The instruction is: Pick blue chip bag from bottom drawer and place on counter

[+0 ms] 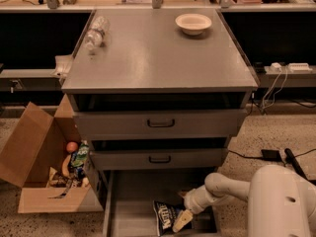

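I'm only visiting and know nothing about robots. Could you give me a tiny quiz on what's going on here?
1. True or false: the blue chip bag already lies on the counter.
2. Where is the gripper? A) over the white bowl B) down in the bottom drawer, at the bag C) inside the cardboard box
3. Fill in: a clear plastic ____ lies on its side on the counter.
Key: 1 false, it is in the bottom drawer. 2 B. 3 bottle.

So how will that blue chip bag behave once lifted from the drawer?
Crinkled film suggests the blue chip bag is floppy and would probably sag. Small, it is likely light. The gripper sits at its right edge in the bottom drawer, so it might swing.
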{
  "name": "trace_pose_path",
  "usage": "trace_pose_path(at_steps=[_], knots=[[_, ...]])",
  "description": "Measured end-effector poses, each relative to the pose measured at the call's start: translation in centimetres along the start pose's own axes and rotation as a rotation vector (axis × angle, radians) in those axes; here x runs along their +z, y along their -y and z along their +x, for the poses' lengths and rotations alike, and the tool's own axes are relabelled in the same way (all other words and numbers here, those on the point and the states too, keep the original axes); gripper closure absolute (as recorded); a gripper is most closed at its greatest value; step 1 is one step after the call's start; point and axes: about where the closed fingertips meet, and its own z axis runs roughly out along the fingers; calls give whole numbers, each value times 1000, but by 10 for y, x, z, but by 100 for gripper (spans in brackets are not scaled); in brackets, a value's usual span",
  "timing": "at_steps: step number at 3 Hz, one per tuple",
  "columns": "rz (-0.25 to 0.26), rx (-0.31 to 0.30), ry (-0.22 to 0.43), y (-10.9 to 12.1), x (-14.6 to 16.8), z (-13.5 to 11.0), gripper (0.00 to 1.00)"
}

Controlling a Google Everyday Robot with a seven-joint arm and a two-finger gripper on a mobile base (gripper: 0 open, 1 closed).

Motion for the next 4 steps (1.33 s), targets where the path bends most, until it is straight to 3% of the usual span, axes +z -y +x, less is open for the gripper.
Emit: trace_pose_path(at_steps=[2,4], knots=[[-50,67,-44,13,30,23,0],[-118,89,-51,13,67,61,39]])
